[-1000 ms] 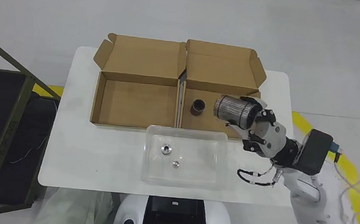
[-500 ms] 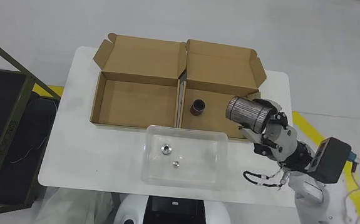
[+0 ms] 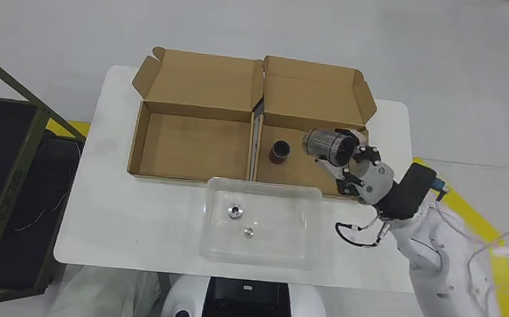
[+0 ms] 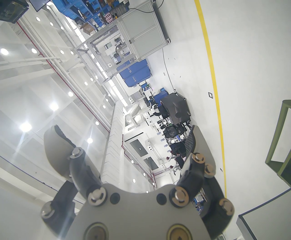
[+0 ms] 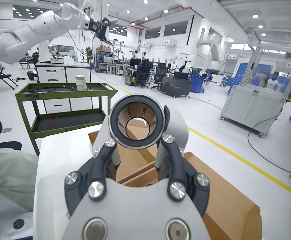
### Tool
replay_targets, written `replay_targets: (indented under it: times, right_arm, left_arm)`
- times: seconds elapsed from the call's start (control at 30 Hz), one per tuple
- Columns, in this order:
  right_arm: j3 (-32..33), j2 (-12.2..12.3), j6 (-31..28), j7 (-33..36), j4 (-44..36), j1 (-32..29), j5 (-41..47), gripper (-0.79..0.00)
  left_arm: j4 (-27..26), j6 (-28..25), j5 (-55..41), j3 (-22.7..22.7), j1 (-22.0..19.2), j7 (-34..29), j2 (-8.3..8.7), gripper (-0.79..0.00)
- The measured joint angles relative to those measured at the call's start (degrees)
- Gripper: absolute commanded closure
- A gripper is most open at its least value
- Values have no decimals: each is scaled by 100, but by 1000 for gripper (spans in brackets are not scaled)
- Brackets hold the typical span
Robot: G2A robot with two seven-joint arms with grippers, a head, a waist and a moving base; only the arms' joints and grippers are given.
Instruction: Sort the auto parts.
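Fingers of the right gripper (image 5: 138, 130) pinch a ribbed metal cylinder (image 5: 137, 143) from both sides, so that hand is full; the cylinder's long axis runs straight out from the palm, bore open toward the wrist camera, roughly level; seen from above it hangs over the right-hand end of the right cardboard box (image 3: 294, 168), gripper just behind it near the box's rim; how high above the floor, I cannot tell; further along the same box lies a small dark ring (image 3: 279, 150), apart from the cylinder; the left cardboard box (image 3: 193, 145) stands beyond, touching its neighbour; likely call is a drop right here, needing only a lowering and a release clear of the ring; far off, the left gripper (image 4: 124, 136) points out into the room, spread wide with nothing between its fingers, well away from the table; right arm is the nearer one by a long way.
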Motion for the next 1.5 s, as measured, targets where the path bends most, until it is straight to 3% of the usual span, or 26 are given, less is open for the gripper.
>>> replay_targets:
  times: [0.17, 0.5, 1.5]
  right_arm:
    - [-56, -9, 144, 464, 348, 207, 194, 0]
    - [-276, -28, 468, 2012, 1193, 758, 719, 0]
    - [-1469, -246, 1154, 3198, 2827, 1800, 216, 0]
  left_arm:
    - [0, 0, 0, 0, 0, 0, 0, -785]
    - [0, 0, 0, 0, 0, 0, 0, -785]
    - [0, 0, 0, 0, 0, 0, 0, -785]
